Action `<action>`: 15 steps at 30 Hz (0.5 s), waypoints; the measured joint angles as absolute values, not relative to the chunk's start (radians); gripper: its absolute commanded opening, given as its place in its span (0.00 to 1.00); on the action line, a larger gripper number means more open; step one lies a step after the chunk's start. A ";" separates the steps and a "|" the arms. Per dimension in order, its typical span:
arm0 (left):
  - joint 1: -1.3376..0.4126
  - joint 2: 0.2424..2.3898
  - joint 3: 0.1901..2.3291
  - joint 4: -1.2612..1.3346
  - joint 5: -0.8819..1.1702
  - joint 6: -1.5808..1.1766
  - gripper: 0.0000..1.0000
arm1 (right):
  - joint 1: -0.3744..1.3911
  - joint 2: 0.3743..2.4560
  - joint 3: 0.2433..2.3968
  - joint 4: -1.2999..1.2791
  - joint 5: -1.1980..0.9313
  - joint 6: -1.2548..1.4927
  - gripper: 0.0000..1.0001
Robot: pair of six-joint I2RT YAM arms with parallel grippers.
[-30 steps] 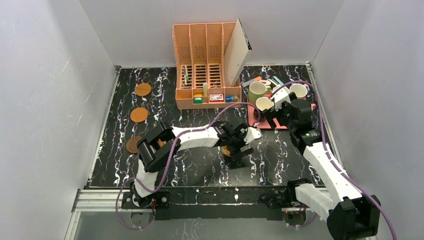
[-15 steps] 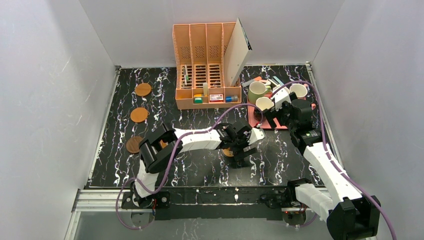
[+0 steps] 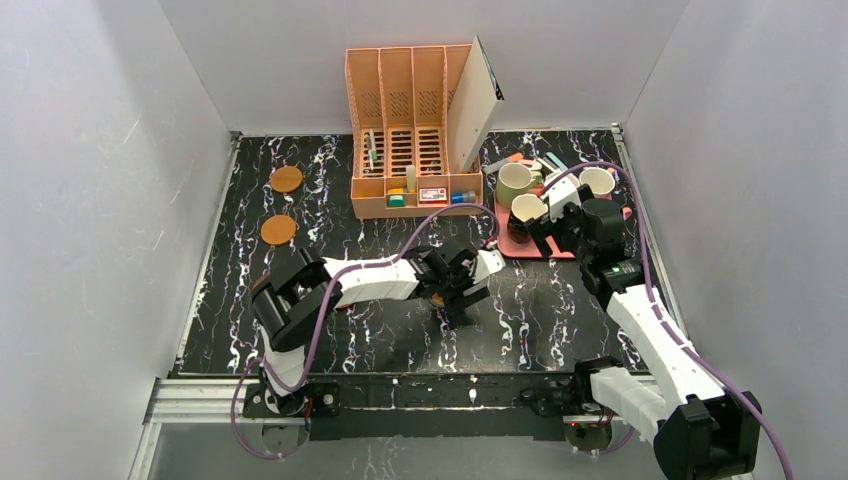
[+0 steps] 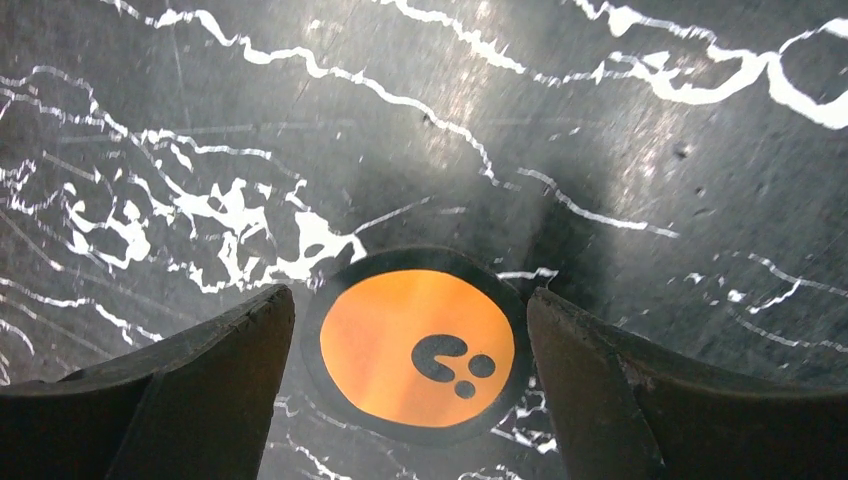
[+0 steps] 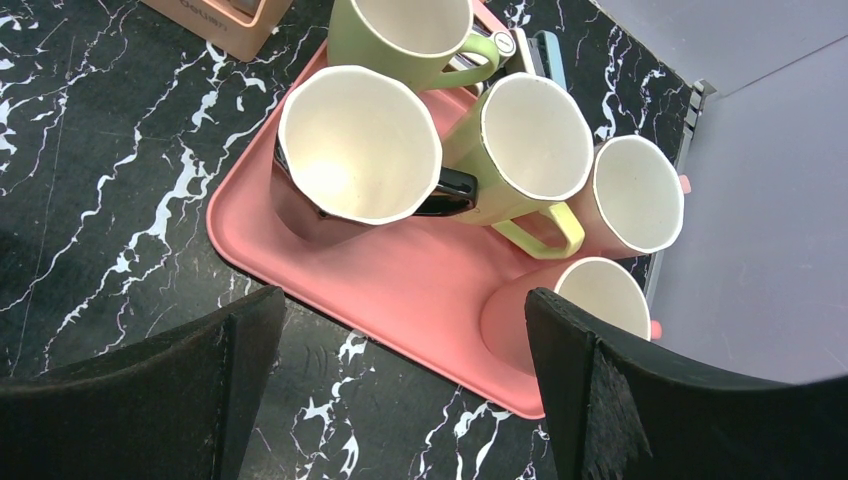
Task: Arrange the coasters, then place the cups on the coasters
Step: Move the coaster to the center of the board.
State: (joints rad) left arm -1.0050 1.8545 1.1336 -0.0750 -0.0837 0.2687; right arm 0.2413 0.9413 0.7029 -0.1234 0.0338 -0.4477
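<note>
A black marbled table [image 3: 560, 320] seen from above, with a tall orange desk organizer [image 3: 413, 140] standing at the middle of its back edge. Just right of the organizer and a little in front of it lies a pink tray [image 5: 420, 270] holding all five cups close together: olive green cup [image 5: 410, 35], black cup [image 5: 355, 160], yellow cup [image 5: 525, 140], and two pink cups [image 5: 600, 300]. The right gripper [image 5: 400, 310] hangs over the near edge of this tray, fingers spread wide, holding nothing. Well left of the organizer, two plain orange-brown coasters [image 3: 287, 179] lie one in front of the other. In front of the organizer, mid-table, the left gripper [image 4: 411, 310] is low over the orange coaster with dark marks [image 4: 417, 345]. Its fingers are spread to either side of the disc and just beside its rim; whether they touch it cannot be told. Any other coasters are hidden by the left arm. The task looks to be in its early part: coasters are only partly laid out, and no cup stands on one yet.
</note>
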 measured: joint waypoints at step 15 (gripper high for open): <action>-0.943 1.779 1.051 -0.089 -0.102 0.292 0.84 | 0.241 0.941 0.703 -0.123 0.033 -0.447 0.98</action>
State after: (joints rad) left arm -0.9432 1.7786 1.0508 -0.0891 -0.1017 0.2916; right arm 0.2413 0.9413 0.7029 -0.1234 0.0334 -0.4473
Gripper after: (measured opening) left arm 0.841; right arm 0.982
